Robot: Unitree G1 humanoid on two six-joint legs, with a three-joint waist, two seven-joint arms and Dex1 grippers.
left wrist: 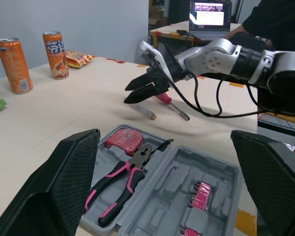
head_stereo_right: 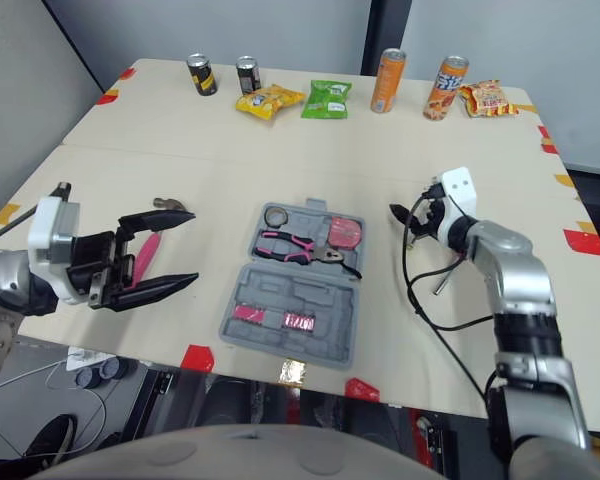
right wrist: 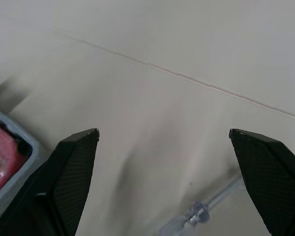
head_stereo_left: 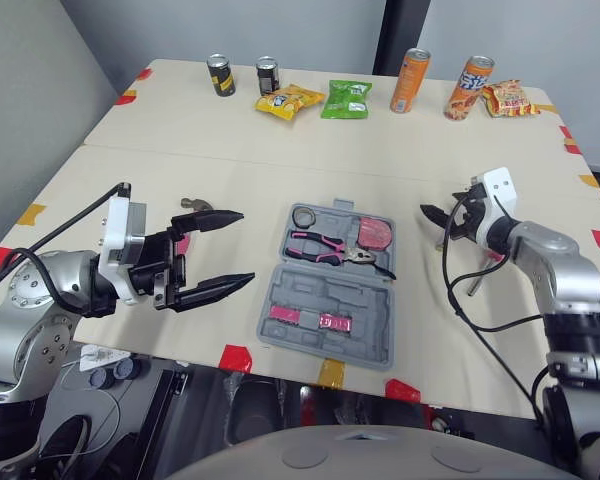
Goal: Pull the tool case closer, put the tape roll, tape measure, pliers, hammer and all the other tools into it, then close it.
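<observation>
The grey tool case (head_stereo_left: 315,288) lies open in the middle of the table. In its far half are a tape roll (head_stereo_left: 304,216), pink-handled pliers (head_stereo_left: 328,246) and a red tape measure (head_stereo_left: 376,232); pink bits (head_stereo_left: 305,318) sit in the near half. Left of the case, my left gripper (head_stereo_left: 246,246) is open and holds nothing. Behind its fingers lies the hammer (head_stereo_right: 169,206) with its pink handle. My right gripper (head_stereo_left: 432,218) hovers open to the right of the case, just above the table. A screwdriver (left wrist: 173,104) lies on the table beneath it, beside a second small tool (left wrist: 145,112).
Two dark cans (head_stereo_left: 220,75), two orange cans (head_stereo_left: 410,81) and snack bags (head_stereo_left: 346,98) line the far edge. Red and yellow tape marks dot the table's edges (head_stereo_left: 235,357). A black cable (head_stereo_left: 450,290) loops from my right arm. A person (left wrist: 275,24) sits beyond the table.
</observation>
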